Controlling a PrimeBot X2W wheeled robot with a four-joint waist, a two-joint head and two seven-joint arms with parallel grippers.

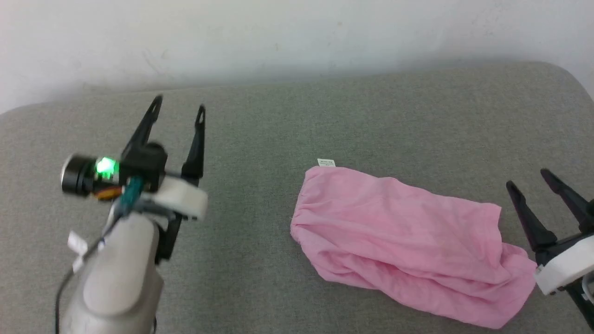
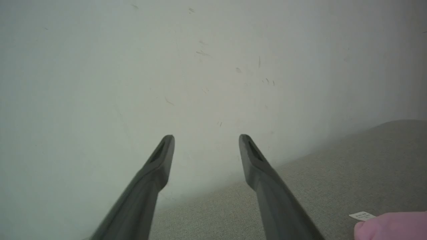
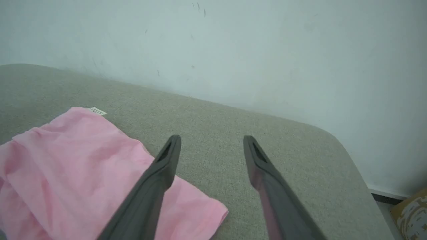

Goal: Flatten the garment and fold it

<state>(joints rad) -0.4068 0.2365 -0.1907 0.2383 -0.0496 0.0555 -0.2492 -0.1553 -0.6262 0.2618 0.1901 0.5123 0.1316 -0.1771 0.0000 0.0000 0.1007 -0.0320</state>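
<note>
L gripper [image 1: 179,102] & R gripper [image 1: 527,178] both spread wide, empty; garment [image 1: 403,241] lies bunched on cushion [image 1: 325,116], just left of R gripper, well right of L gripper; likely thin, limp, light; pinch edge corners, not mid-panel

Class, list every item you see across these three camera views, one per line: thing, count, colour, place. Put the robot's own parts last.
garment: one, light pink, rumpled on the cushion, right of centre
tag: one, white, garment's far edge
cushion: one, grey, beneath the garment
wall: one, white, behind cushion
patterned object: one, brown, beyond cushion's corner
left pincer: one, dark, open, left of garment
right pincer: one, dark, open, near garment's right end
</note>
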